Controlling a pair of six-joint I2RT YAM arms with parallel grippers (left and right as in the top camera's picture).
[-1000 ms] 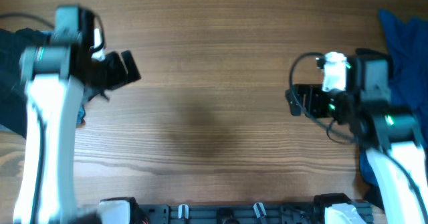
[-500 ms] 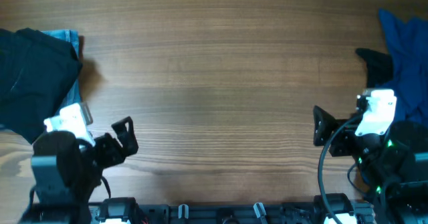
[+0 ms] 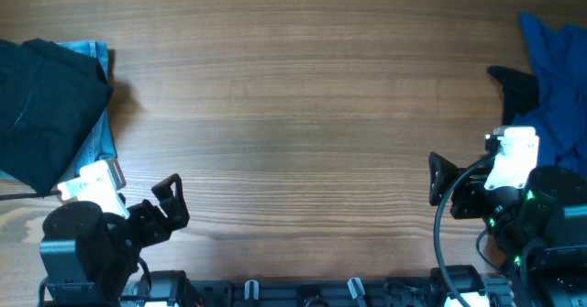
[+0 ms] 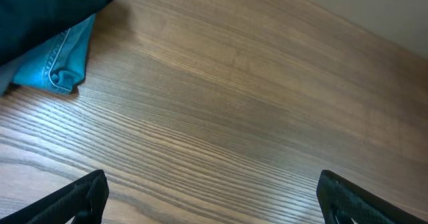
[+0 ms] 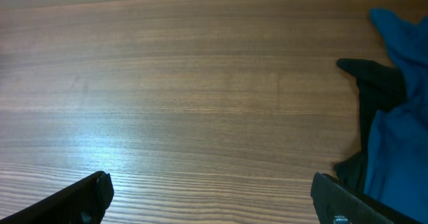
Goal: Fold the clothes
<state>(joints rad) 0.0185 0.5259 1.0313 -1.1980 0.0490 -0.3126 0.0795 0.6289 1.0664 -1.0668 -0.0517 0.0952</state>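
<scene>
- The left tool and the right tool both stand wide apart, holding nothing.
- Best, I think: pinch the royal blue garment at one edge only, then spread it flat on the counter.

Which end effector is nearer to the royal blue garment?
Right. The right end effector sits close to the royal blue garment, on its inner side; the left end effector is far across the table.

wooden table, soft glare
</scene>
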